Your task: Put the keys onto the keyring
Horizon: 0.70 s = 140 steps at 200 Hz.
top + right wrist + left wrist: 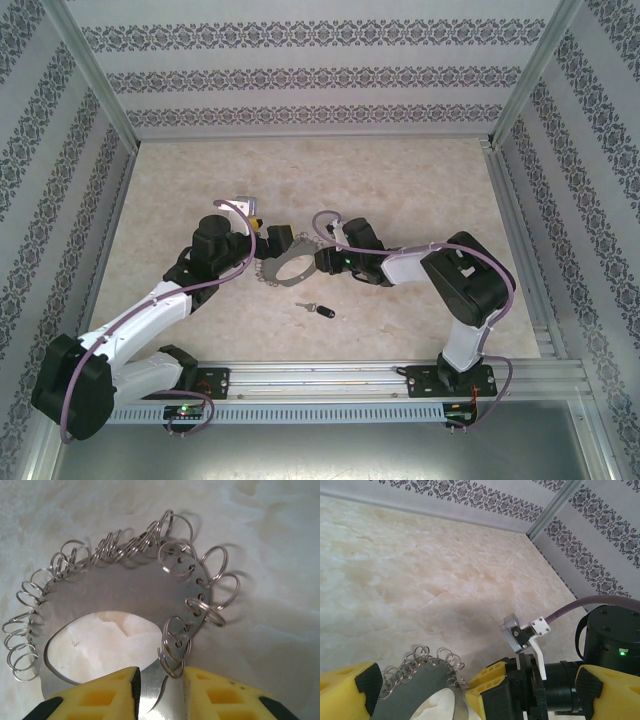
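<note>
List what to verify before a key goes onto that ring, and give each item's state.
1. Grip on the keyring: not yet, the right gripper is still part open at its plate edge.
2. The left gripper free to fetch: ok, its fingers stand wide apart.
3. The key located: ok, it lies on the table, nearer the arm bases than the ring.
4. Key in a gripper: not ok, it lies unheld.
5. An opening on the ring ready for threading: cannot tell.
</note>
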Each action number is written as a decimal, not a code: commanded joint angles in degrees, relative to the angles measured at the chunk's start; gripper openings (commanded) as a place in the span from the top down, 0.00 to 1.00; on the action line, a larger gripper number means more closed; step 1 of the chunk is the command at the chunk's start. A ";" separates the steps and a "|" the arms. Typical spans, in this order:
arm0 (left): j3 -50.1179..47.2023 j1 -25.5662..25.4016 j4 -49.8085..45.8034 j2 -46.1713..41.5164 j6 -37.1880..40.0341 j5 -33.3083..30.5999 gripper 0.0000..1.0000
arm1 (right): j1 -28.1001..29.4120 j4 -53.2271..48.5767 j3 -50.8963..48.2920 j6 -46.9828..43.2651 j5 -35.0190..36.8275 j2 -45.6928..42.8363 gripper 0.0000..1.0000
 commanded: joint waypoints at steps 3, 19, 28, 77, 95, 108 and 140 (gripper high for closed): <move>-0.39 0.82 2.40 -1.09 -0.08 0.42 0.00 | 0.55 -1.73 2.12 -2.02 1.30 0.78 0.70; -0.37 0.77 2.49 -1.12 -0.15 0.38 0.00 | 0.55 -2.44 2.66 -2.55 1.58 1.03 0.72; -0.37 0.79 2.48 -1.09 0.02 0.34 0.00 | 0.53 -2.81 2.91 -2.71 1.67 1.15 0.73; -0.41 0.77 2.44 -1.02 0.08 0.36 0.00 | 0.50 -2.97 2.84 -3.13 1.82 1.50 0.81; -0.36 0.78 2.59 -1.00 0.09 0.42 0.00 | 0.48 -2.96 2.76 -3.09 1.91 1.55 0.83; -0.35 0.78 2.61 -0.95 0.02 0.40 0.00 | 0.46 -3.11 2.88 -3.23 2.02 1.70 0.82; -0.27 0.80 2.71 -0.91 -0.12 0.56 0.00 | 0.38 -3.23 3.12 -3.36 2.32 2.04 0.78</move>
